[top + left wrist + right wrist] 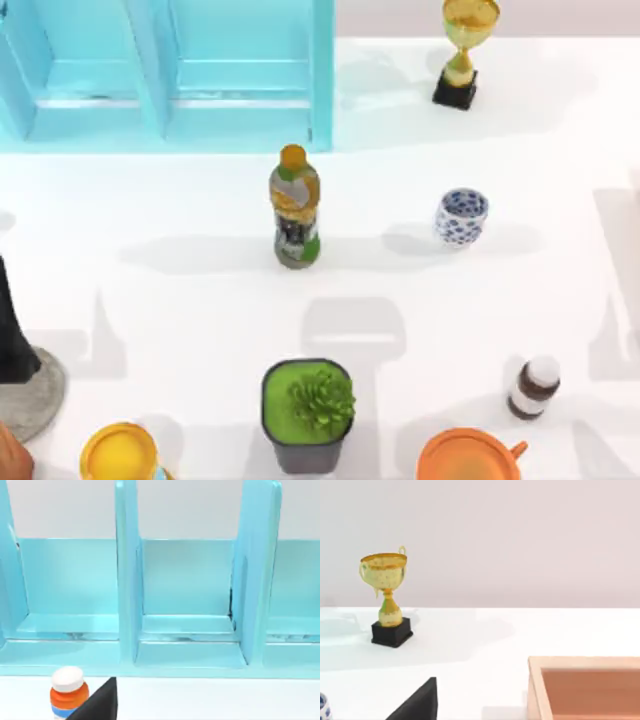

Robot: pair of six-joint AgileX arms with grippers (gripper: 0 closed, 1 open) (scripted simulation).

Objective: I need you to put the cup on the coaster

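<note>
Two open lanes matter on the surface (560, 150). One is the bare white stretch around the cup (461, 217), which stands upright in the right half, well apart from everything. The other is the wide band running from it toward the left edge, between the bottle (295, 208) and the potted plant (308, 400).

The coaster (28, 398) lies at the far left edge of the top view, low down. It is cut off by the frame and partly covered by a dark shape (10, 325) that stands over it. Far from the cup, it has the upright bottle roughly midway between them.

Along the near edge, the yellow container (120, 455) and the orange mug (465, 458) are each cropped by the frame, but not the plant between them. A small brown bottle (533, 387) stands just above the mug. The blue rack (165, 70) closes off the back left, and the trophy (460, 50) marks the back right.

A dark wedge of the left pincer (97, 705) sits low in the left wrist view, facing the rack's compartments, with a white-capped orange bottle (67, 692) beside it. A similar wedge of the right pincer (417, 702) faces the trophy, with a wooden box (585, 687) cropped at one corner and a sliver of the cup at the frame's edge. Whether either pincer is released or clenched cannot be told.
</note>
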